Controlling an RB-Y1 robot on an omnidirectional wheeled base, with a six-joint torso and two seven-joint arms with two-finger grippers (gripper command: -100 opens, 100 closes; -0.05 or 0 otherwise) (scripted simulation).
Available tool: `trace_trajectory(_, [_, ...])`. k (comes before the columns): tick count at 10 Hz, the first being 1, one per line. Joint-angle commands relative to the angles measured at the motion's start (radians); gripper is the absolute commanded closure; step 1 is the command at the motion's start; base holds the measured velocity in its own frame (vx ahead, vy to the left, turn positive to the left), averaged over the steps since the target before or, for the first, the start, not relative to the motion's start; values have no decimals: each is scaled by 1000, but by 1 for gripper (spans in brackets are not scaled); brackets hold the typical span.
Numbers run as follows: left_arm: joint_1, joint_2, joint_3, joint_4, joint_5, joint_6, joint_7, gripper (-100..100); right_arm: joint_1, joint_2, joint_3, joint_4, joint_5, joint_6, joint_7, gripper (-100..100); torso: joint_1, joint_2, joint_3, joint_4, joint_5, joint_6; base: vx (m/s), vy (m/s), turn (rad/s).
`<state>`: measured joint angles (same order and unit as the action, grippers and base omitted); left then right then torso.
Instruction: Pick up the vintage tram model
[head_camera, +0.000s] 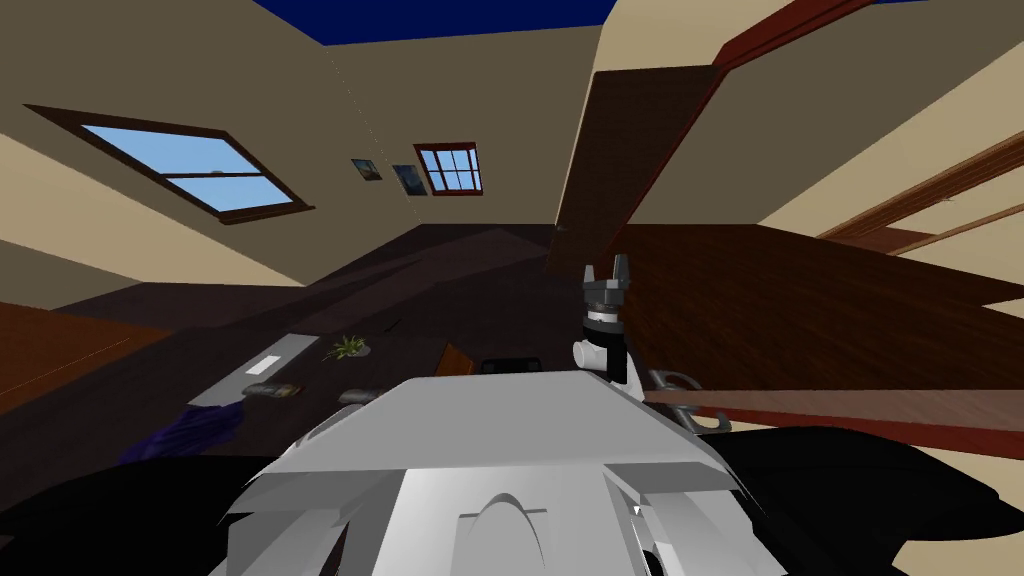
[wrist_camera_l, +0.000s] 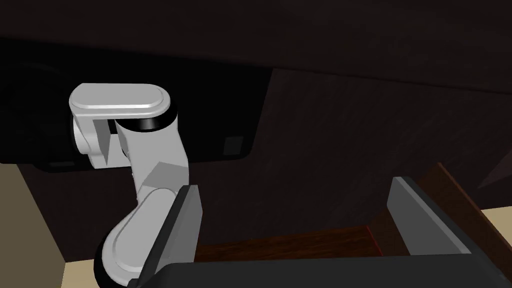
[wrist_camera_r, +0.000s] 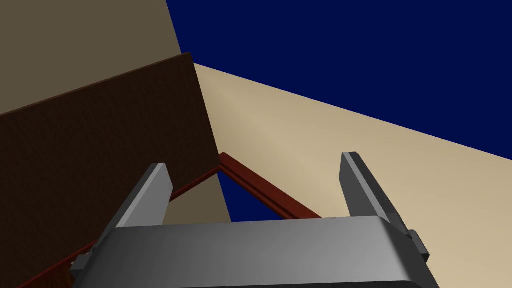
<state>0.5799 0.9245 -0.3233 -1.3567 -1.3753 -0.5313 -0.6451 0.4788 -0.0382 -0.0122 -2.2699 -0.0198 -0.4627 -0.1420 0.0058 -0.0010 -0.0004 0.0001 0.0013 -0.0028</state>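
You're looking for the tram model (head_camera: 272, 390), and it seems to be that small, long, dark piece with a tan patch on its side. It's lying flat on the dark desk (head_camera: 320, 380), off to your left. It sits just beside the near end of a flat grey slab (head_camera: 262, 366), with a little green plant (head_camera: 347, 347) nearby. It's too small to make out any finer detail.

Plant (head_camera: 347, 347) on the surface (head_camera: 420, 310) at eleven o'clock, slab (head_camera: 255, 368) at its eight o'clock, lumpy object (head_camera: 272, 390) just before the slab, right hand (head_camera: 606, 266) up at one o'clock.
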Motion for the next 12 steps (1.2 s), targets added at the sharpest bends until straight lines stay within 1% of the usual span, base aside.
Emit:
trace_trajectory(1, [0,14,2,50,-50,-8,-30,-100,0,0,0,0,0,0,0,0,0,0,0,0,0,0,-9,51,-264])
trace_trajectory(2, [0,14,2,58,-59,-8,-30,-100,0,0,0,0,0,0,0,0,1,0,0,0,0,1,-9,56,-136])
trace_trajectory(3, [4,36,3,89,-102,-11,-38,-100,0,0,0,0,0,0,0,0,1,0,0,0,0,0,-10,65,-200])
trace_trajectory(4, [4,36,3,91,-102,-11,-38,-100,0,0,0,0,0,0,0,0,2,0,0,0,0,1,-10,57,-137])
trace_trajectory(6, [11,79,6,150,-172,-16,-50,-100,0,0,0,0,0,0,0,0,2,0,0,0,0,0,-20,79,-255])
trace_trajectory(7, [11,79,6,150,-175,-16,-50,-100,0,0,0,0,0,0,0,0,3,0,0,0,0,1,-27,87,-113])
trace_trajectory(9, [17,113,11,197,-230,-18,-58,-100,0,0,0,0,0,0,0,0,3,0,0,0,1,1,-33,96,-166])
trace_trajectory(12, [23,148,17,241,-279,-19,-66,-100,0,0,0,0,0,0,0,0,5,1,1,0,1,0,-43,109,-148])
